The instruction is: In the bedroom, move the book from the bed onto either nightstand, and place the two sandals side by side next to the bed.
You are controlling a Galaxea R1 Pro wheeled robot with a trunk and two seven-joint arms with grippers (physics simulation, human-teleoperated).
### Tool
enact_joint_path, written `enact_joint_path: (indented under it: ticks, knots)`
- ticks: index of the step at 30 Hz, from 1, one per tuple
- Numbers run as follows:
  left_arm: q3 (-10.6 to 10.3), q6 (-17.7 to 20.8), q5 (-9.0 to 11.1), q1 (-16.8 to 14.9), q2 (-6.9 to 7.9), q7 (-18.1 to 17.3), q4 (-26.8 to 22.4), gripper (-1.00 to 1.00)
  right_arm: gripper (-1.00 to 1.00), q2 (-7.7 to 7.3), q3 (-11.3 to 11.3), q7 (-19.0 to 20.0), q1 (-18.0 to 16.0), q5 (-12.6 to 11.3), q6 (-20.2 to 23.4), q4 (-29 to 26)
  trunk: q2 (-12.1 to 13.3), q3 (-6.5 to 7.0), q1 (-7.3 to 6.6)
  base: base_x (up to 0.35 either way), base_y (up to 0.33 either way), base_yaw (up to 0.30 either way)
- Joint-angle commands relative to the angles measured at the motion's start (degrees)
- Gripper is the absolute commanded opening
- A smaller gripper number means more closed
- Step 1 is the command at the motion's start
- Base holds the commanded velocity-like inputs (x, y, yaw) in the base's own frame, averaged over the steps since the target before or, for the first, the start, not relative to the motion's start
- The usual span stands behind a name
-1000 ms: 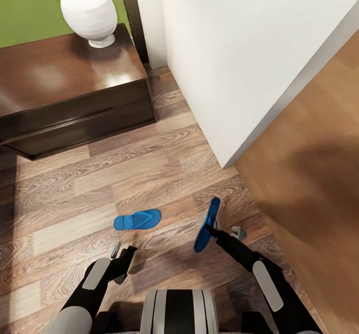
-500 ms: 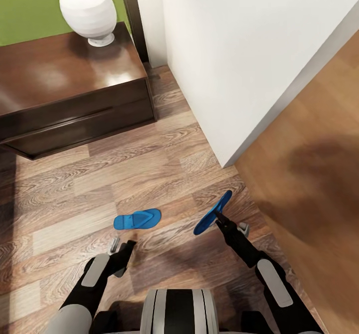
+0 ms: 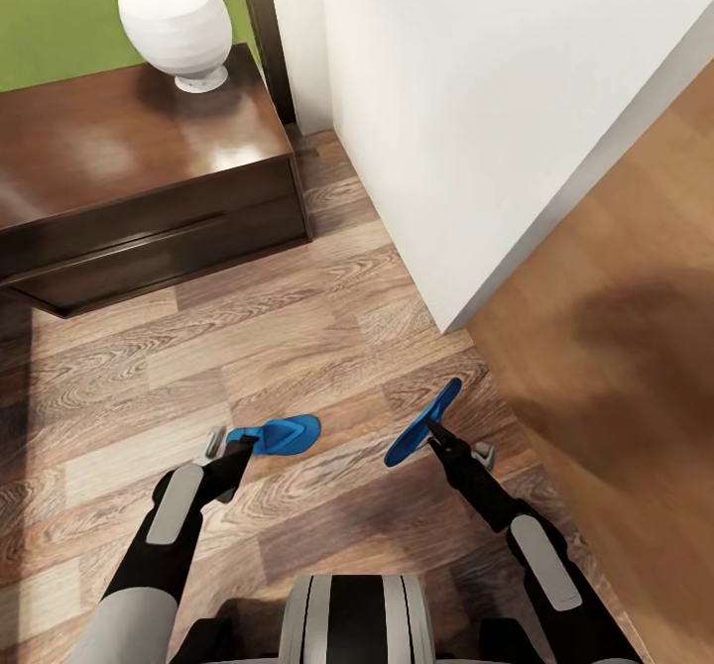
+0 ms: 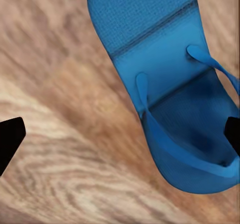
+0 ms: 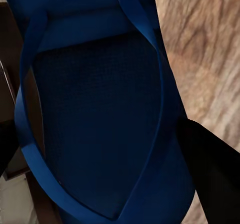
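One blue sandal (image 3: pixel 423 423) is held clamped in the right gripper (image 3: pixel 436 436), lifted off the wood floor (image 3: pixel 327 337) and tilted. The other sandal (image 3: pixel 278 435) is seen flat on the floor just ahead of the left gripper (image 3: pixel 226 449), whose fingers are spread wide with nothing held; one end of it lies between the fingertips (image 4: pixel 10 139). A dark nightstand (image 3: pixel 139 188) with a white lamp (image 3: pixel 177 25) is seen well beyond both grippers.

Left fingers (image 3: pixel 220 452) spread wide; right fingers (image 3: pixel 436 438) clamped, both arms forward.
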Motion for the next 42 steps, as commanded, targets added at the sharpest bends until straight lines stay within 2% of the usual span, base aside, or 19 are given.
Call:
enact_joint_path:
  ticks: [1, 10, 12, 15, 18, 29, 31, 36, 38, 42]
  knots:
    - [0.1, 0.3, 0.5, 0.0, -0.07, 0.4, -0.1, 1.00, -1.00, 0.06, -0.1, 0.0, 0.0, -0.5, 0.5, 0.0, 0.0, -0.03, -0.01, 0.000, 0.000, 0.000]
    - [0.0, 0.8, 0.9, -0.1, -0.22, 0.3, 0.2, 1.00, -1.00, 0.22, -0.1, 0.0, 0.0, -0.5, 0.5, 0.0, 0.0, -0.03, -0.01, 0.149, 0.000, 0.000]
    - [0.0, 0.8, 2.0, -0.1, -0.21, 0.3, 0.2, 1.00, -1.00, 0.24, -0.1, 0.0, 0.0, -0.5, 0.5, 0.0, 0.0, -0.03, -0.01, 0.074, 0.000, 0.000]
    - [-0.1, 0.8, 4.9, -0.1, -0.19, 0.4, 0.2, 1.00, -1.00, 0.24, -0.1, 0.0, 0.0, -0.5, 0.5, 0.0, 0.0, -0.03, -0.01, 0.032, 0.000, 0.000]
    - [-0.1, 0.8, 6.4, -0.1, -0.18, 0.4, 0.2, 1.00, -1.00, 0.25, -0.1, 0.0, 0.0, -0.5, 0.5, 0.0, 0.0, -0.03, -0.01, 0.008, 0.000, 0.000]
    - [-0.1, 0.8, 7.3, -0.1, -0.20, 0.4, 0.2, 1.00, -1.00, 0.25, -0.1, 0.0, 0.0, -0.5, 0.5, 0.0, 0.0, -0.03, -0.01, 0.087, 0.033, 0.000]
    - [-0.1, 0.9, 8.2, -0.1, -0.21, 0.5, 0.2, 1.00, -1.00, 0.25, -0.1, 0.0, 0.0, -0.5, 0.5, 0.0, 0.0, -0.03, -0.01, 0.060, 0.029, 0.000]
    - [-0.2, 0.9, 12.6, -0.1, -0.26, 0.7, 0.2, 1.00, -1.00, 0.25, -0.1, 0.0, 0.0, -0.5, 0.5, 0.0, 0.0, -0.03, -0.01, 0.013, 0.006, 0.000]
    - [-1.0, 0.9, 13.7, -0.1, -0.59, 0.7, 0.2, 1.00, -1.00, 0.25, -0.1, 0.0, 0.0, -0.5, 0.5, 0.0, 0.0, -0.03, -0.01, 0.003, 0.001, 0.000]
    - [-2.6, 1.1, 14.4, -0.1, -1.27, 0.8, 0.2, 1.00, -1.00, 0.26, -0.1, 0.0, 0.0, -0.5, 0.5, 0.0, 0.0, -0.03, -0.01, 0.001, 0.000, 0.000]
